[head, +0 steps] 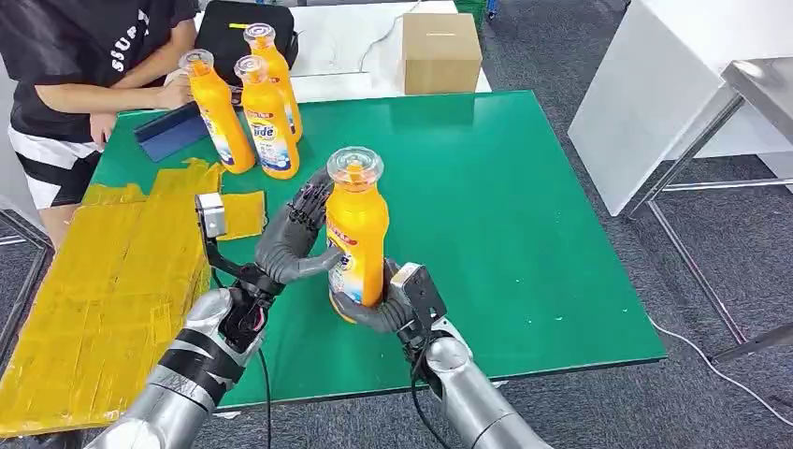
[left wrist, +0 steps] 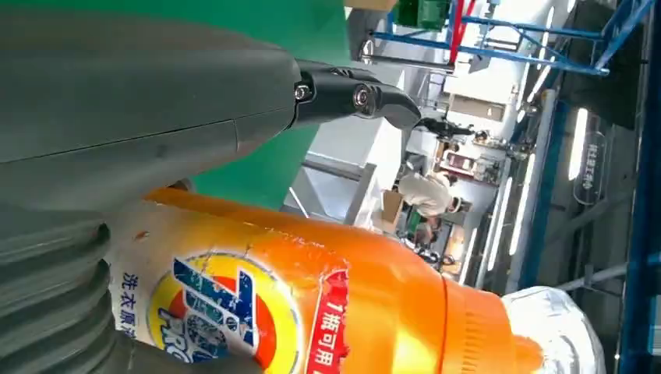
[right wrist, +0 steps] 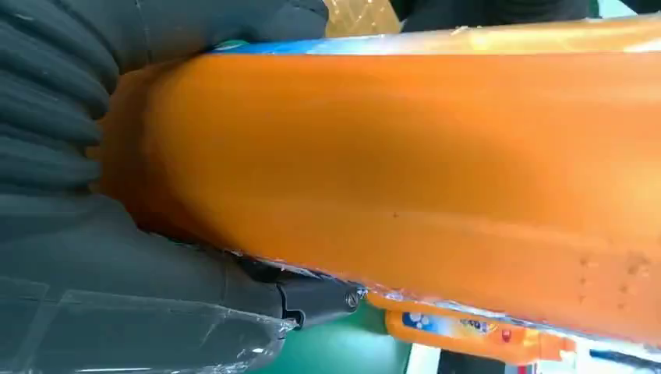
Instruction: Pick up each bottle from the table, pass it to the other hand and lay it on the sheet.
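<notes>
The right hand grips the glossy orange bottle upright.

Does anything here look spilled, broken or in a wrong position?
Nothing stands out. The held bottle is upright and capped in the right hand. Three more bottles stand upright at the far corner of the green table.

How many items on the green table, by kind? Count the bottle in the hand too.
Orange bottles: 4. One upright, gripped by the right hand; three standing at the far left.
Yellow sheet: 1.
Blue flat item: 1, by the person.
Total: 6
</notes>
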Robot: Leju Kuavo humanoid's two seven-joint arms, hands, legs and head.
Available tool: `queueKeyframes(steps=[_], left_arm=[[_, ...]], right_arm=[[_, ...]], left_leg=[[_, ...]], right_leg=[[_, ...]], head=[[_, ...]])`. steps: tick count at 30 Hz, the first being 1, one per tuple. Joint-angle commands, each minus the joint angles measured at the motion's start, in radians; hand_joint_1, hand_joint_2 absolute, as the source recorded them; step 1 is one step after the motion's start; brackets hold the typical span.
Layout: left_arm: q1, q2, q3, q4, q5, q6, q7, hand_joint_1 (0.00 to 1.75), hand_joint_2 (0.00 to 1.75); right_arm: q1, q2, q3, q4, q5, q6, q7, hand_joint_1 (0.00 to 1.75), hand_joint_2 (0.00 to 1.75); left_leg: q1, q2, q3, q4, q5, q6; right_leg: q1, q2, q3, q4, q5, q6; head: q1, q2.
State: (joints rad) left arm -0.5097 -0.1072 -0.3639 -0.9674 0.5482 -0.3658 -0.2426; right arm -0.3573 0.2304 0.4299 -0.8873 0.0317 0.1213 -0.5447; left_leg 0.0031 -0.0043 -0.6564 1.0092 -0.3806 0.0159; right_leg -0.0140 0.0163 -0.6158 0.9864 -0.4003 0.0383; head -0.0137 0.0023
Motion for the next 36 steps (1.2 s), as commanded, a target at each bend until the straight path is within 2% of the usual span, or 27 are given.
queueKeyframes(steps=[1, 36], left_arm=[[-0.052, -0.002, -0.026, 0.097, 0.001, 0.005, 0.006, 0.0, 1.75], [-0.052, -0.002, -0.026, 0.097, 0.001, 0.005, 0.006, 0.0, 1.75]], right_arm=[[-0.057, 0.0, 0.056, 0.099, 0.008, -0.011, -0.002, 1.75, 1.75], [-0.057, 0.0, 0.056, 0.099, 0.008, -0.011, -0.002, 1.75, 1.75]], left_leg=[[0.0, 0.0, 0.004, 0.0, -0.002, -0.001], [0.0, 0.0, 0.003, 0.0, -0.001, -0.001]], right_leg=[[0.001, -0.002, 0.004, 0.0, -0.002, -0.002], [0.001, -0.002, 0.003, 0.0, -0.001, -0.002]], head=[[0.0, 0.0], [0.0, 0.0]])
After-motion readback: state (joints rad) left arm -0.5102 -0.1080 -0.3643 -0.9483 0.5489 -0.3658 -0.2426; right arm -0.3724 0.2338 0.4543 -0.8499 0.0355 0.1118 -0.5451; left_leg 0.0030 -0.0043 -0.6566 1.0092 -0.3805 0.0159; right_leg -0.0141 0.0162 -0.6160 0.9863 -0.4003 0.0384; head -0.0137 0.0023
